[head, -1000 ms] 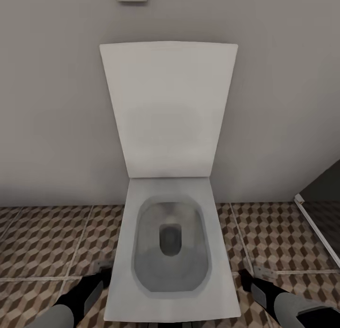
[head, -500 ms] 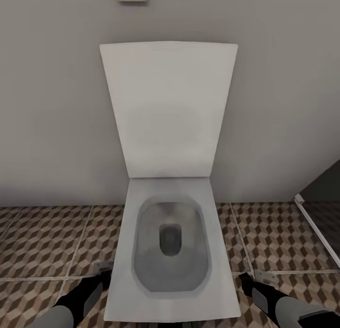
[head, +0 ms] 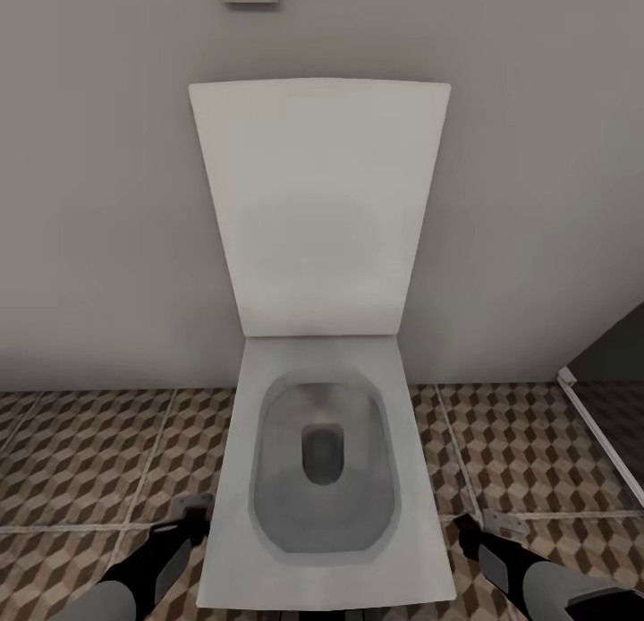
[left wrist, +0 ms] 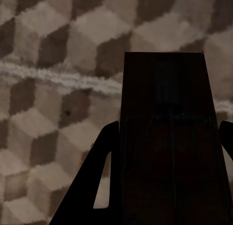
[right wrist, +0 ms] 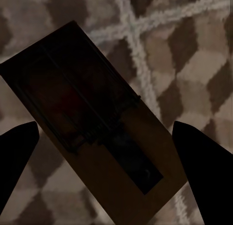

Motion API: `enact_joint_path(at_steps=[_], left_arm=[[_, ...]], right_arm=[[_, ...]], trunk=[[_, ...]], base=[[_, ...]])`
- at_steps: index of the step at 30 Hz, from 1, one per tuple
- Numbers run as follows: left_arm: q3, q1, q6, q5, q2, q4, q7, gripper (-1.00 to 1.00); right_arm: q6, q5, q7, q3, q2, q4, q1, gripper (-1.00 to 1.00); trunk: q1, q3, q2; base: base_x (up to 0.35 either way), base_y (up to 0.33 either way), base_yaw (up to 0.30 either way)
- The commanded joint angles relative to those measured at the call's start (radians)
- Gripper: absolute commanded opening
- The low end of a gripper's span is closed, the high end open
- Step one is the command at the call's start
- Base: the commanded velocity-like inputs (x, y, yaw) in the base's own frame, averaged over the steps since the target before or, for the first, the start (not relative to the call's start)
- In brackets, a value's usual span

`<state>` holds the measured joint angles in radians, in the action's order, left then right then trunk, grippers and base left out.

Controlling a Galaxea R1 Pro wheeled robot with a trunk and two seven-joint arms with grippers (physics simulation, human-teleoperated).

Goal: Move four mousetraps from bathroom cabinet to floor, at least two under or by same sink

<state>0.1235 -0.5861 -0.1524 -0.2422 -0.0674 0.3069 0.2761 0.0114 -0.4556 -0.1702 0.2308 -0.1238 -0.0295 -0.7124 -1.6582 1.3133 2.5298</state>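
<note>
Dark-brown mousetrap [left wrist: 167, 137] sits clamped in the left end effector [left wrist: 165, 176] above the floor [left wrist: 48, 89]. Another trap [right wrist: 92, 123] lies between the right end effector's [right wrist: 104, 137] spread fingers [right wrist: 201, 159]; whether they grip it, I cannot tell. Ahead stands a white toilet [head: 322, 478], lid up.

A white square toilet [head: 322, 478] with its lid raised is standing straight ahead of me against the pale grey wall [head: 98, 200], on the cube-patterned tiled floor [head: 80, 460]. My arms are hanging either side of its bowl; a dark-brown flat oblong mousetrap [left wrist: 167, 137] is sitting between my left fingers [left wrist: 92, 186], another dark-brown flat oblong board [right wrist: 92, 123] between my right fingers [right wrist: 204, 157], both above the tiles.
</note>
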Motion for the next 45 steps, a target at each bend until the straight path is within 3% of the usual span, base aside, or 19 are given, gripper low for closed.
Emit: enact_joint_path(at_steps=[1, 6, 26, 38, 45], left_arm=[[0.009, 0.0, 0.0, -0.007, -0.001, 0.002, 0.009, -1.0], [0.011, 0.001, 0.035, -0.004, -0.002, 0.0, 0.008, -1.0], [0.017, 0.001, 0.05, 0.003, -0.002, 0.014, 0.001, -1.0], [0.019, 0.0, 0.143, 0.005, -0.001, 0.003, -0.001, -1.0], [0.019, 0.001, 0.155, 0.006, -0.002, -0.002, -0.002, -1.0]], right_arm=[[0.001, -0.007, -0.002, 0.009, 0.0, -0.001, -0.001, -1.0], [0.0, -0.007, -0.002, 0.009, -0.003, -0.001, -0.001, -1.0], [-0.001, -0.006, -0.002, 0.009, -0.003, -0.001, -0.001, -1.0], [-0.001, -0.005, -0.002, 0.009, -0.004, -0.001, -0.001, -1.0], [-0.001, -0.004, -0.002, 0.009, -0.006, -0.001, -0.001, -1.0]], trunk=[[0.0, 0.001, 0.0], [0.0, 0.001, 0.0], [0.0, 0.001, 0.0], [0.0, 0.001, 0.0], [0.0, 0.001, 0.0]], base=[[0.0, 0.0, 0.0], [0.0, 0.0, 0.0], [0.0, 0.0, 0.0], [0.0, 0.0, 0.0], [0.0, 0.0, 0.0]])
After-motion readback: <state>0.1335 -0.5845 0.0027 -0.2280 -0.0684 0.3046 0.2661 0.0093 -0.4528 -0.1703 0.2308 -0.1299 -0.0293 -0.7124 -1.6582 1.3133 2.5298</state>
